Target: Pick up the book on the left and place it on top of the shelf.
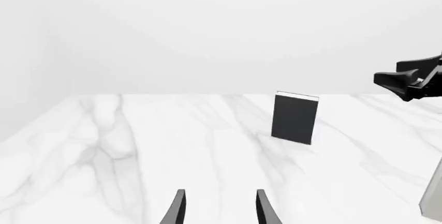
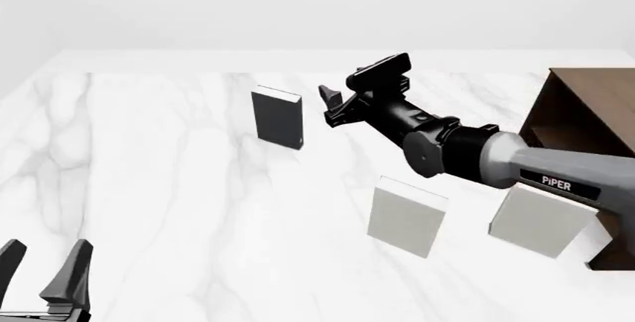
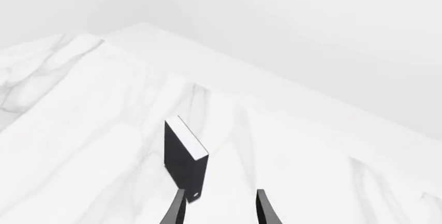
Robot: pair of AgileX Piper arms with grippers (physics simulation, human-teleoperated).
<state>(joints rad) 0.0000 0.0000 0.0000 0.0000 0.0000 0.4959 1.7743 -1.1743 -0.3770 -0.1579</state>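
Your right gripper [image 2: 335, 104], fingers spread and empty, sits just right of the upright book [image 2: 276, 117] at upper centre of the front view; your left gripper [image 2: 44, 262], also spread, waits far off at lower left.

Marble table [image 2: 178, 188]: book [image 2: 276, 117], two pale books [image 2: 407, 216], shelf [image 2: 585, 114].

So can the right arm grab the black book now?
Probably yes. The right gripper is open and close beside the book, which stands upright. Nothing sits between them; the two pale books are nearer the camera, out of the way.
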